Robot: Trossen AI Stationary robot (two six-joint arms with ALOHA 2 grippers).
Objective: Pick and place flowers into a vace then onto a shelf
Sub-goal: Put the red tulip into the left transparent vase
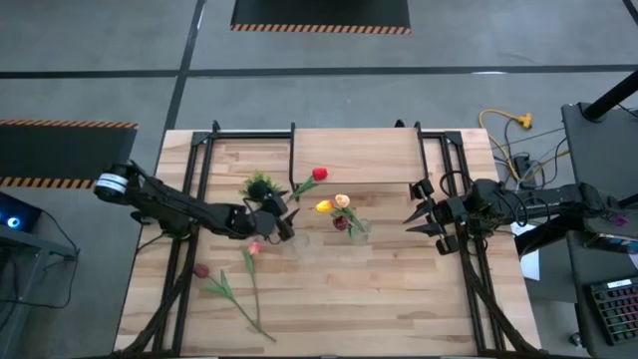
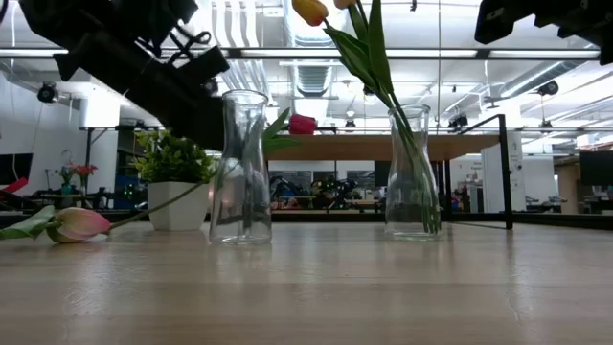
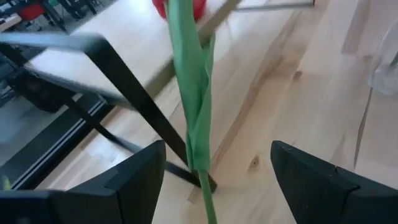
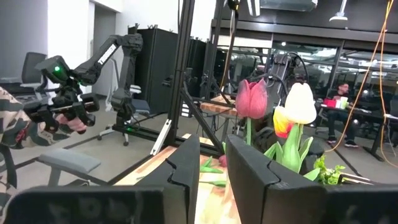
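I have the left pincer point(image 1: 282, 221) near the middle of the counter point(image 1: 399, 299), its fingers spread, and a red tulip point(image 1: 319, 174) runs between them. Its thin green stem and folded leaf point(image 3: 193, 106) pass up through the gap; whether the fingers press on it I cannot tell. The stem's long axis slants from the pincer toward the counter's far edge, red head at the far end.

Just beside that pincer stands an empty clear glass vase point(image 2: 240, 168), narrow at the neck and flared at the rim. A second glass vase point(image 2: 413, 172), nearer the right arm, holds tulips: yellow point(image 1: 323, 206), peach point(image 1: 342, 200) and dark maroon point(image 1: 340, 222) heads, stems leaning out of the neck toward the left pincer.

Two more tulips lie flat toward the counter's near left corner. A pink one point(image 1: 255, 248) has its stem running toward the near edge; a darker one point(image 1: 201, 270) lies beside it, stem angled the same way.

A small bushy plant in a white pot point(image 2: 178, 182) sits behind the left pincer.

The light-wood shelf point(image 2: 383, 147) on black legs stands along the far edge.

My right pincer point(image 1: 411, 217) hovers right of the filled vase, fingers nearly together and holding nothing.

I can read no labels or writing.
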